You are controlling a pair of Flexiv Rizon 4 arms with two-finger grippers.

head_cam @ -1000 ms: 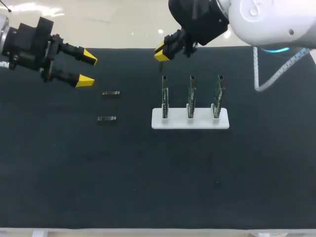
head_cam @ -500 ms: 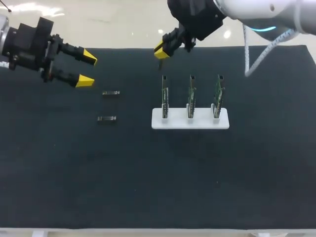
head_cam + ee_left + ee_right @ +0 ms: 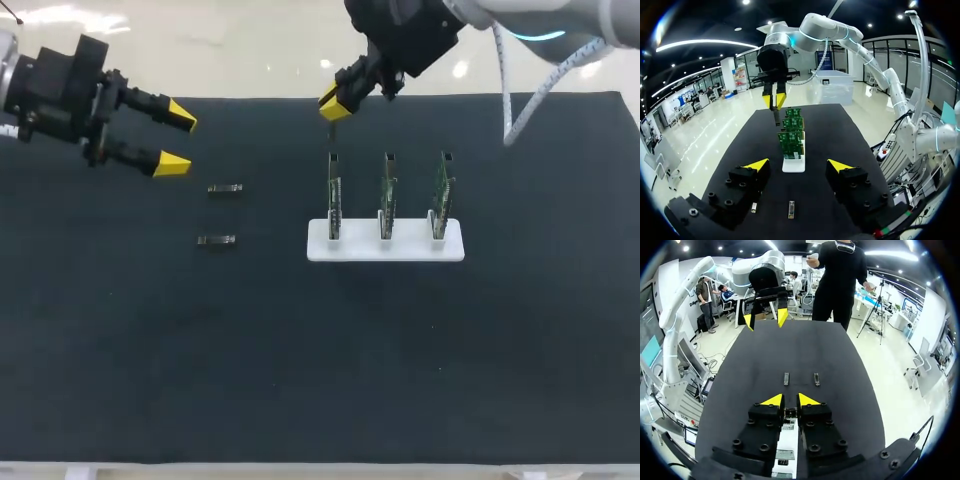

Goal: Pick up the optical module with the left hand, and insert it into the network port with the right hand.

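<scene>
The right gripper (image 3: 335,103) has its yellow fingers pressed close, pinching a thin dark optical module (image 3: 776,117) that hangs down from the tips. It is near the far side of the left-most of three green boards (image 3: 387,195), which stand upright in a white stand (image 3: 385,248). The left gripper (image 3: 178,140) is spread wide and holds nothing. Near it, a second module (image 3: 225,188) and a third module (image 3: 216,240) lie flat on the black table (image 3: 300,360), well apart from the stand.
</scene>
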